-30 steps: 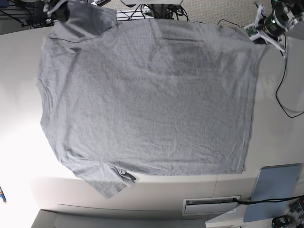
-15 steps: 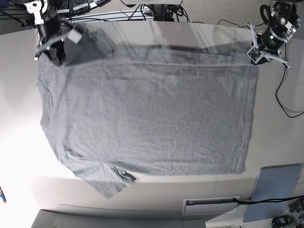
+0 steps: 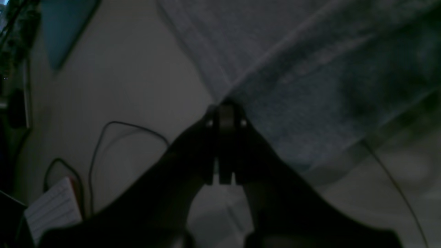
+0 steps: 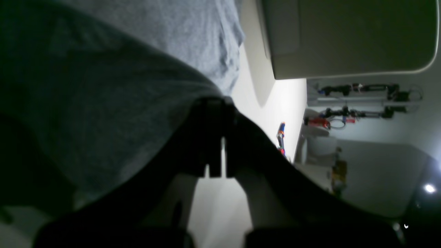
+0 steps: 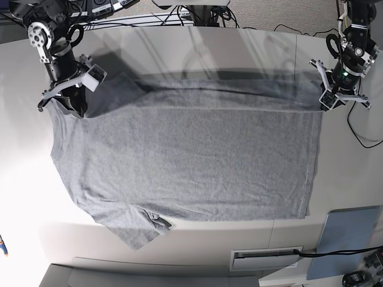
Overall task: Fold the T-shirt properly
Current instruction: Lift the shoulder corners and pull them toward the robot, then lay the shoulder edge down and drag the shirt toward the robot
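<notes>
The heather-grey T-shirt [image 5: 191, 161] lies spread on the white table [image 5: 197, 51], plain face up, collar to the left. Its far edge is lifted and pulled over toward the near side. My left gripper [image 5: 328, 103] is shut on the far hem corner at the right. The left wrist view shows its tips [image 3: 225, 106] pinching the shirt's edge [image 3: 310, 69]. My right gripper [image 5: 75, 107] is shut on the far shoulder and sleeve at the left. The right wrist view shows it [image 4: 215, 101] closed on draped fabric [image 4: 103, 86]. No lettering shows.
A blue-grey pad [image 5: 347, 239] lies at the near right corner. A black cable [image 5: 359, 131] runs along the right side. A white slotted panel [image 5: 266, 258] sits at the near edge. A small blue-orange item [image 5: 3, 245] lies at the near left.
Both grippers have moved toward the near side, carrying the shirt's far edge with them. The far strip of table that the shirt covered is now bare.
</notes>
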Action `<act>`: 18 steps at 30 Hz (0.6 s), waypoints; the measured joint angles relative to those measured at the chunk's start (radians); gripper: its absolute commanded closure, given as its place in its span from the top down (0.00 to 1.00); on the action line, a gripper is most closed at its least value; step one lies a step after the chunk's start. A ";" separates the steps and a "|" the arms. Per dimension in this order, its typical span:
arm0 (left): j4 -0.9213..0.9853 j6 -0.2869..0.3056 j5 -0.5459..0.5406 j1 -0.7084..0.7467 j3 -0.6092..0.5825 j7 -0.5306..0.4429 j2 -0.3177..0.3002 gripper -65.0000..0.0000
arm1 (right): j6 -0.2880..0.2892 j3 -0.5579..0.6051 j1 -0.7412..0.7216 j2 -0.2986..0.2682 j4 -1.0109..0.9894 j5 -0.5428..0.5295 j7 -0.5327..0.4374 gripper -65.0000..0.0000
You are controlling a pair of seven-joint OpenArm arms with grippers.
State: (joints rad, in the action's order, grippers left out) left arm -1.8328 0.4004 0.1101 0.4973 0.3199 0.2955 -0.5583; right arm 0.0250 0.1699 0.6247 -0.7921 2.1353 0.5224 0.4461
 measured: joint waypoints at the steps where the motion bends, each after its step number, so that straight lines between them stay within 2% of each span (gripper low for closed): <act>1: 0.008 0.004 0.000 -0.005 0.000 0.000 0.001 0.00 | -0.002 0.009 -0.011 0.000 -0.016 0.000 0.001 0.00; 6: 0.050 0.003 0.000 -0.039 -0.011 0.000 -0.003 0.00 | -0.001 0.096 -0.097 0.007 -0.084 -0.001 -0.004 0.00; 12: 0.103 -0.002 0.000 -0.087 -0.069 -0.003 0.001 0.00 | -0.002 0.172 -0.216 0.079 -0.187 -0.001 0.006 0.00; 16: 0.146 -0.050 0.002 -0.129 -0.095 0.000 0.000 0.00 | -0.008 0.182 -0.274 0.097 -0.245 0.000 0.013 0.00; 18: 0.158 -0.049 0.000 -0.149 -0.098 0.000 0.001 0.00 | -0.025 0.182 -0.299 0.098 -0.275 0.000 0.025 0.00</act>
State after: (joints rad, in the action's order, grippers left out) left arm -1.6752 0.3511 0.1101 0.3481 0.2222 0.2955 -0.5571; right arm 0.0002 0.3515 0.3256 -0.6941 1.8603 0.5228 0.4713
